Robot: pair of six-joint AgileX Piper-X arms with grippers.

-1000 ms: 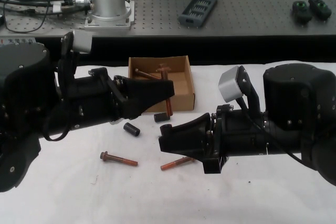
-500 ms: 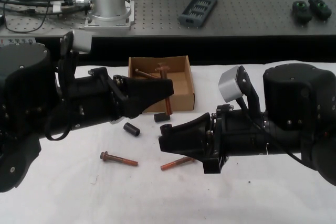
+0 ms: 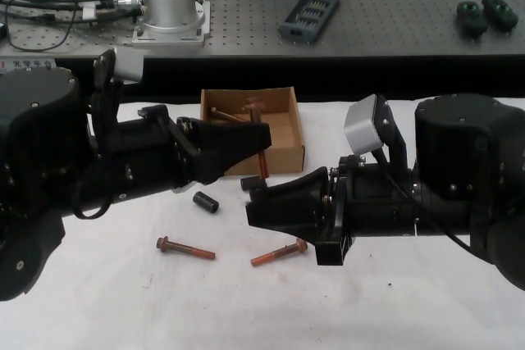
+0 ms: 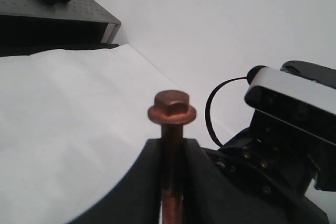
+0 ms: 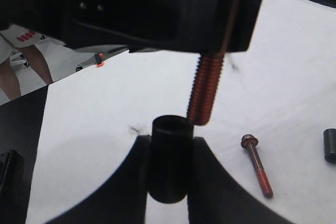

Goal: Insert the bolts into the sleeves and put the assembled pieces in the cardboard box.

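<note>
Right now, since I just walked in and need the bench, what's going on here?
The left gripper holds a bolt, head up; the right gripper holds a sleeve beneath it. The bolt's threaded tip is at the sleeve's rim, not yet inside. Two loose bolts and two loose sleeves lie on the cloth near the box.

Copper-red bolt (image 4: 171, 109), black sleeve (image 5: 169, 166), brown cardboard box (image 3: 287, 161), seemingly white cloth (image 3: 410, 309)
</note>
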